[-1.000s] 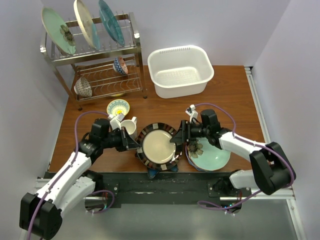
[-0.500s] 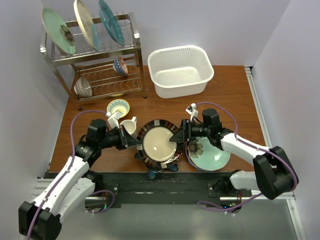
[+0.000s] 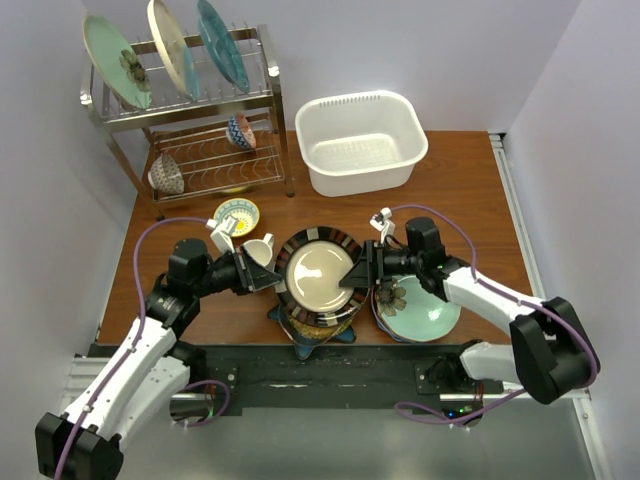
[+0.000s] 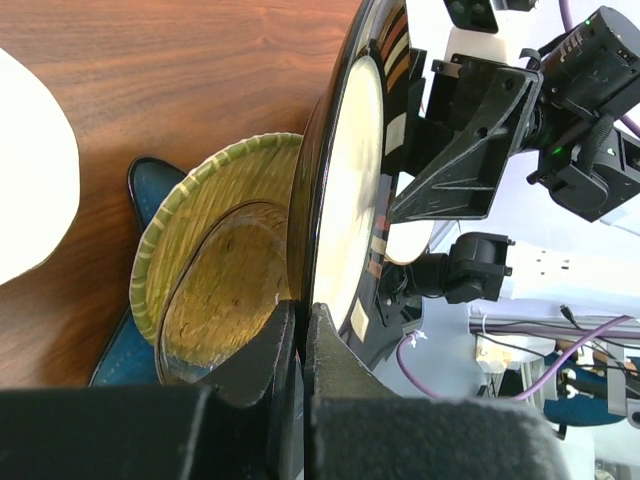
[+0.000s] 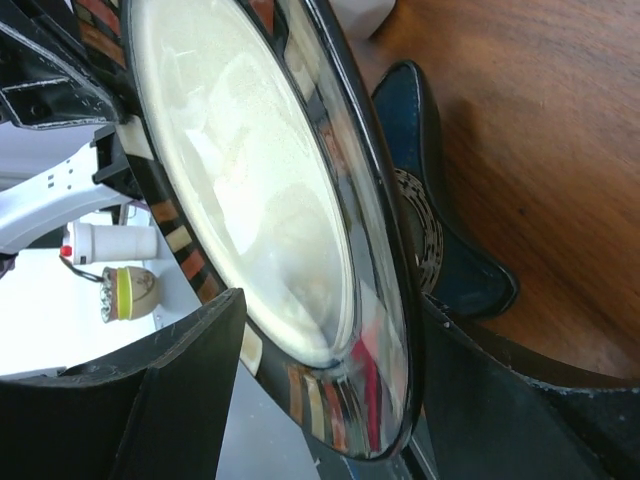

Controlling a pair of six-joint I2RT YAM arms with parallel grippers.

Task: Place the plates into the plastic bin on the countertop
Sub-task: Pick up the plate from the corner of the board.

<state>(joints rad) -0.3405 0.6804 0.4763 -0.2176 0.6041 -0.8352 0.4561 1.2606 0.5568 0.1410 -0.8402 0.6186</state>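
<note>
At desk front, striped-rim plate [image 3: 318,277] lifted off the stack: left tool [image 3: 272,281] clamped on its rim, right tool [image 3: 352,276] straddling opposite rim, apart. Glazed, slippery, breakable; grip rims.

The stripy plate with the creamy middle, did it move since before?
Yes. The striped plate has shifted a little toward the plastic bin, uncovering more of the plates beneath.

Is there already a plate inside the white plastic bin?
No, in the top view the plastic bin shows only its bare white bottom, with no plate in it.
</note>
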